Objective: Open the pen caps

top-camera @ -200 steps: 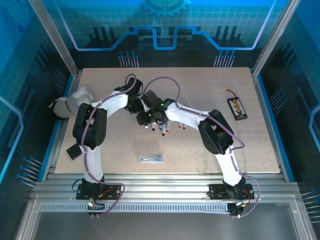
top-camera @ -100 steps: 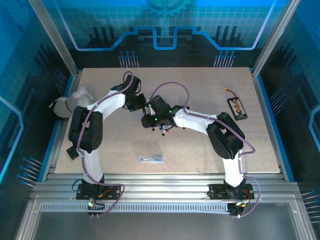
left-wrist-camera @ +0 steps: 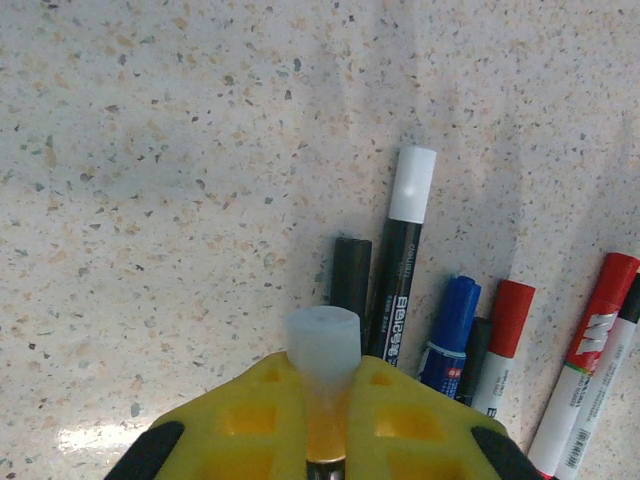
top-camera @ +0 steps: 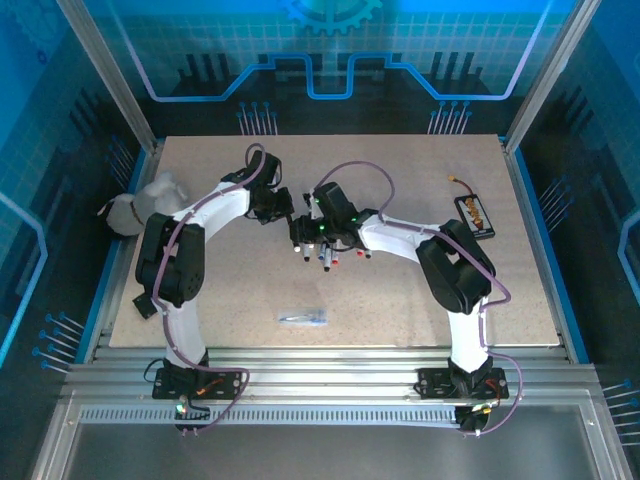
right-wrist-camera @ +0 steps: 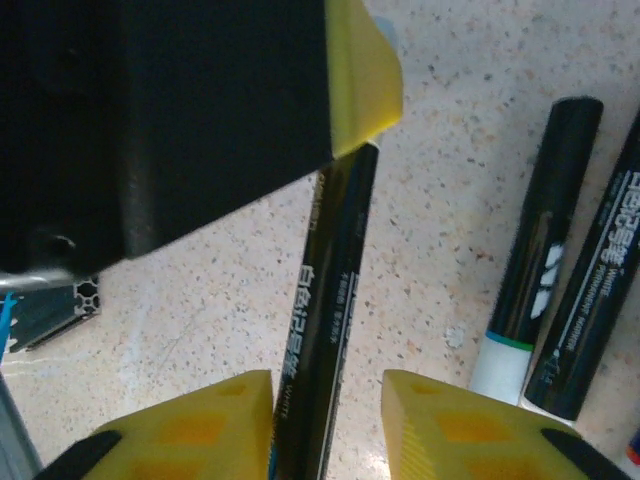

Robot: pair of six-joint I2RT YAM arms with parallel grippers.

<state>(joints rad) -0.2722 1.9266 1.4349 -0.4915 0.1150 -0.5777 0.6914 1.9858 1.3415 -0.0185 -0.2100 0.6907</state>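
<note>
Heads up: your left gripper [left-wrist-camera: 322, 400] clamped tight on slim black-barrelled marker pen [right-wrist-camera: 328, 290], near middle of speckled beige table [top-camera: 400, 300]. Frosted white plastic cap [left-wrist-camera: 322, 342] pokes out past its tips. Your right gripper [right-wrist-camera: 325, 405] straddles same barrel, jaws fairly narrow, gap showing on one side, so not pinching it. Other marker pens [top-camera: 328, 255] lie in loose row on table right beside both grippers, with white, blue and red ends.
</note>
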